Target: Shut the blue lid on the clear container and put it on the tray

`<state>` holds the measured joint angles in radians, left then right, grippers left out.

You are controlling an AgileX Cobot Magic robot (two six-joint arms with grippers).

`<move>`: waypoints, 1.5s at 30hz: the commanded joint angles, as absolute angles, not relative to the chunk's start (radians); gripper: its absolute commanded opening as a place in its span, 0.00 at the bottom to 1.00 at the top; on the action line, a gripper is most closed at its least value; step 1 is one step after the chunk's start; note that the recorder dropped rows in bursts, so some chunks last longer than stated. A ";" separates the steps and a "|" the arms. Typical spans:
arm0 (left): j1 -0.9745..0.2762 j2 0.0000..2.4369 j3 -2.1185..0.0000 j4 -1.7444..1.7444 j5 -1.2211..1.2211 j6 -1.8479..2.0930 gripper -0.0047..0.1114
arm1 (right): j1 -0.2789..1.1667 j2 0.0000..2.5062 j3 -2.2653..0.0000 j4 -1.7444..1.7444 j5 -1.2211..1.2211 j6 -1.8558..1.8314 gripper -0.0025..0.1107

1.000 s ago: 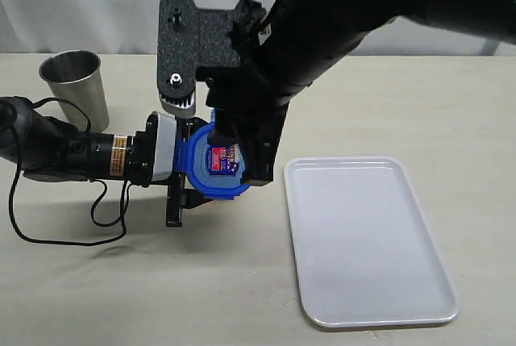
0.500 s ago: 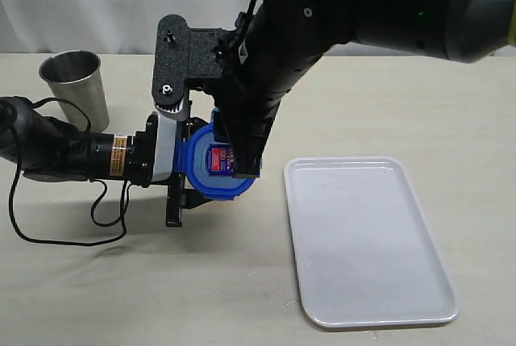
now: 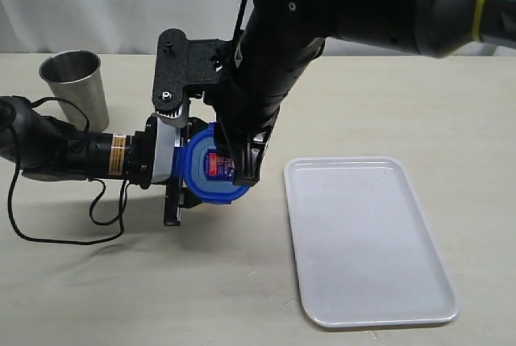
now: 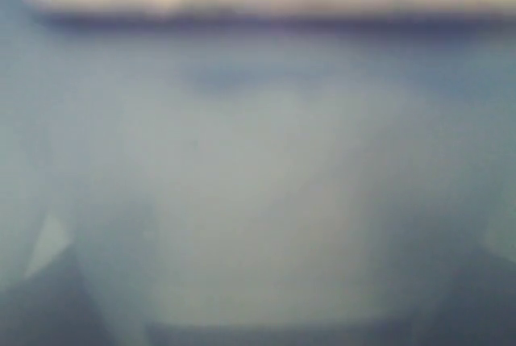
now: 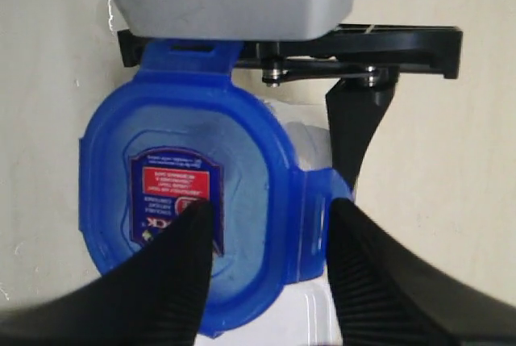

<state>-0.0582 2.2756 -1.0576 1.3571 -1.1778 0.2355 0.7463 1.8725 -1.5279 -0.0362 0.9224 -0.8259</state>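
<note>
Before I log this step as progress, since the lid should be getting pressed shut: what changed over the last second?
The right arm swung lower over the blue lid, and the right end effector, fingertips on either side of the lid's edge tab, moved the lid slightly down. Nothing was taken or let go. The left end effector, gripping the clear container, the steel cup and the tray stayed put.

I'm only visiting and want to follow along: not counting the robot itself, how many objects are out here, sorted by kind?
blue lid: 1
clear container, mostly hidden under the lid: 1
steel cup: 1
tray: 1
Total: 4
</note>
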 commanded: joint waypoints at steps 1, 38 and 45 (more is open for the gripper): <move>-0.060 2.262 -1.061 1.348 -1.221 0.190 0.04 | 0.741 1.984 -1.559 0.015 1.102 -0.822 0.39; -0.058 2.262 -1.061 1.212 -1.221 -0.102 0.04 | 0.630 1.767 -1.594 0.127 0.903 -0.007 0.49; -0.058 2.262 -1.061 1.212 -1.203 -0.108 0.04 | 0.630 1.834 -1.594 0.120 0.872 0.129 0.55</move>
<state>-0.0563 2.2756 -1.0634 1.2343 -1.1906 -0.0969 0.6304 1.8113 -1.5955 0.1229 0.8865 0.0780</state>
